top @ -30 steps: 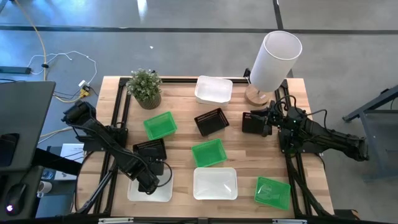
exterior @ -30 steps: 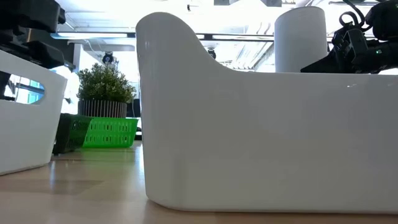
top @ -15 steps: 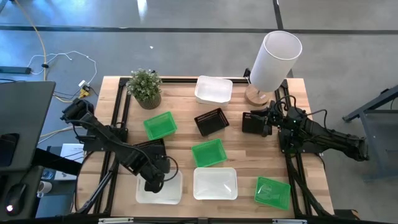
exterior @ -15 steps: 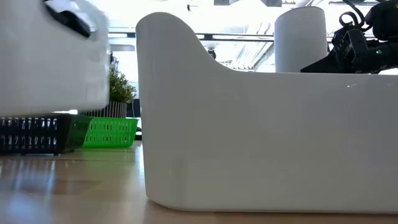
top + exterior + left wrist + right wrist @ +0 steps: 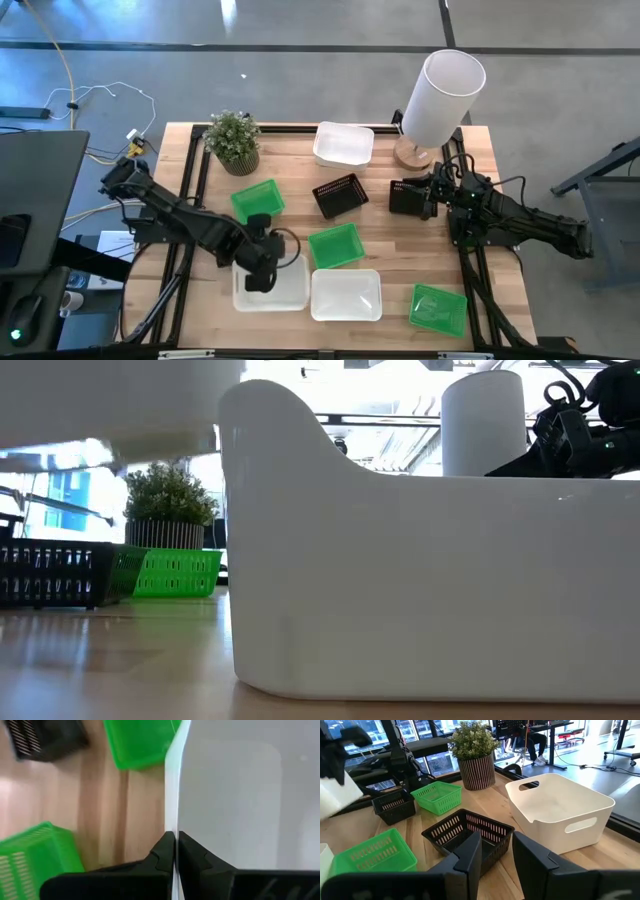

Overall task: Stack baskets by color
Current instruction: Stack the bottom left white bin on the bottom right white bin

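My left gripper (image 5: 262, 278) is shut on a white basket (image 5: 285, 292) and holds it above the table's near left. The basket's floor shows at the top left of the low view (image 5: 100, 400). Right of it, a second white basket (image 5: 346, 295) stands on the table, and a third (image 5: 343, 143) stands at the far middle. Three green baskets (image 5: 257, 200) (image 5: 335, 245) (image 5: 438, 308) and two black ones (image 5: 338, 195) lie spread out. Another black basket (image 5: 50, 575) is mostly hidden under my left arm. My right gripper (image 5: 495, 855) waits open at the right, with nothing between its fingers. My left gripper pinches the rim of the white basket's far wall (image 5: 171, 820), one finger (image 5: 197, 857) inside the basket and the other (image 5: 160, 855) outside. The fingers come from above, slanting down from the table's left. The basket hangs roughly level, clear of the table.
A potted plant (image 5: 234, 140) stands at the far left. A tall white cylinder (image 5: 443, 95) on a wooden foot stands at the far right, behind my right arm. Bare wood shows near the table's near left corner (image 5: 190, 310).
My left gripper has risen and gone toward the table's right edge, staying shut on the white basket. The basket has come up off the near left of the table and now hangs close beside the white basket in the near middle.
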Motion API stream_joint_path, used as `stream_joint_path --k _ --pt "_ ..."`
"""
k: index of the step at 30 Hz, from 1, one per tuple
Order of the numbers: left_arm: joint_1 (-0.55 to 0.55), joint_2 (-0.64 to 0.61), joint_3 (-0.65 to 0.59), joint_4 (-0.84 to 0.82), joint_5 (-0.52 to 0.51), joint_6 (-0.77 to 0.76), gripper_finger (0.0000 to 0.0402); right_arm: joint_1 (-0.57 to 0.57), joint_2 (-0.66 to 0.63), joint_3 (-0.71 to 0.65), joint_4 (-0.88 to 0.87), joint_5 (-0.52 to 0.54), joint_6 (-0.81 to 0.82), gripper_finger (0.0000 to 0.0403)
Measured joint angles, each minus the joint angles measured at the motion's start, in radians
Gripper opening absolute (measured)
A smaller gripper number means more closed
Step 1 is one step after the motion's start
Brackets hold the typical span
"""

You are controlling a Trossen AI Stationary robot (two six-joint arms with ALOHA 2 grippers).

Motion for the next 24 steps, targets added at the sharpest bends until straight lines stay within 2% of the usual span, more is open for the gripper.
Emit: stream_joint_path --k 8,14,24 --pt "0.083 0.000 0.188 -0.003 -0.013 0.054 0.0000 0.000 0.000 0.000 0.000 0.000 0.000 0.0098" --pt "0.141 0.001 0.298 0.057 -0.001 0.158 0.0000 0.000 0.000 0.000 0.000 0.000 0.000 0.0098" --pt "0.187 0.004 0.365 0.231 0.093 0.306 0.0000 0.000 0.000 0.000 0.000 0.000 0.000 0.0098"
